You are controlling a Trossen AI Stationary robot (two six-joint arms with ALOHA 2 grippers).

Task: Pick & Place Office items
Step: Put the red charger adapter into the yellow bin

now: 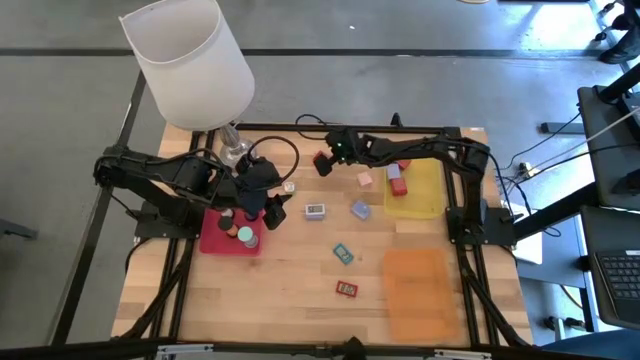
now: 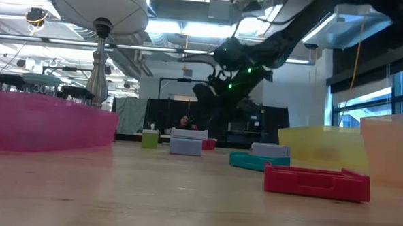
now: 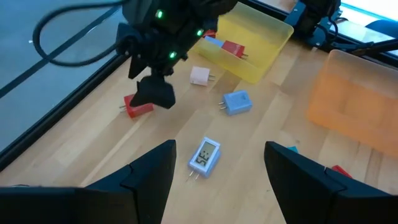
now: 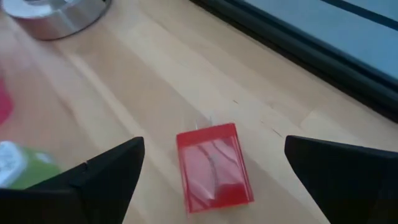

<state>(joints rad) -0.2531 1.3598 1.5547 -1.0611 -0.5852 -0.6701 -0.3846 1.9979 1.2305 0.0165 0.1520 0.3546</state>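
Two pincers are in view: the right pincer (image 4: 211, 168) hangs spread wide above a red block (image 4: 214, 165) on the desk (image 1: 300, 290). Beside the red mat (image 1: 215, 240), the left pincer (image 3: 217, 171) stands part open, gripping nothing, over a white rectangle (image 3: 205, 155).

Evenly lit from overhead; ceiling strip lights (image 2: 191, 27) bright in low view, daylight glaring through window (image 2: 379, 100) at right. Soft, short shadows on table (image 1: 300, 300). Foreground of low view blurred. Right wrist view soft, red block (image 4: 214, 168) slightly out of focus.
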